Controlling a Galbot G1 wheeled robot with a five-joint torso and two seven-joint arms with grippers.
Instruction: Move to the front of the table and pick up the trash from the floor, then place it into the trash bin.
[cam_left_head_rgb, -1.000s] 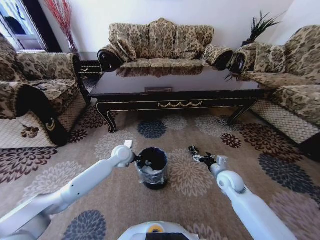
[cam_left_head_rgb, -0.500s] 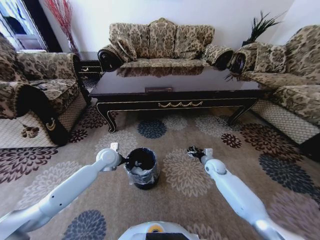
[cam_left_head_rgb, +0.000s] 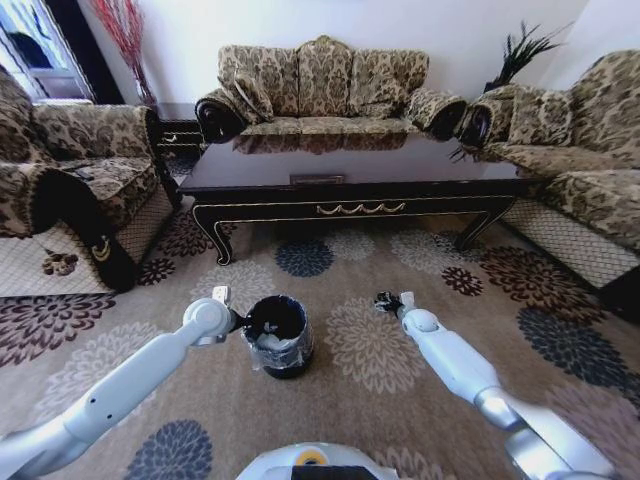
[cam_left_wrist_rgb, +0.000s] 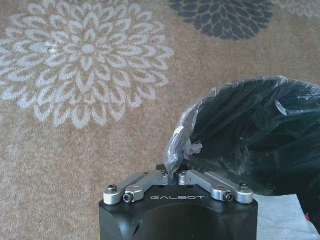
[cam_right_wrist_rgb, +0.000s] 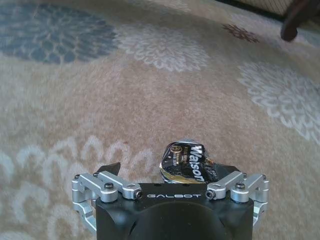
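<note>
Head cam: high, facing fwd/down over floor (cam_left_head_rgb: 380, 390) toward worktop (cam_left_head_rgb: 350, 165), trash bin (cam_left_head_rgb: 278, 335) nearest. L wrist cam: close, just beside trash bin (cam_left_wrist_rgb: 250, 130). R wrist cam: low over floor (cam_right_wrist_rgb: 150, 90), well apart from bin. All share carpet.

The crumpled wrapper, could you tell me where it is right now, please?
The wrapper lies on the carpet between the open fingers of the right gripper, to the right of the trash bin in the head view.

Small black trash bin (cam_left_head_rgb: 277, 335) upright on flowered carpet floor (cam_left_head_rgb: 370, 390), shiny liner around rim. Dark crumpled wrapper (cam_right_wrist_rgb: 186, 162) lying on floor. Long dark glossy table (cam_left_head_rgb: 350, 175) beyond.
</note>
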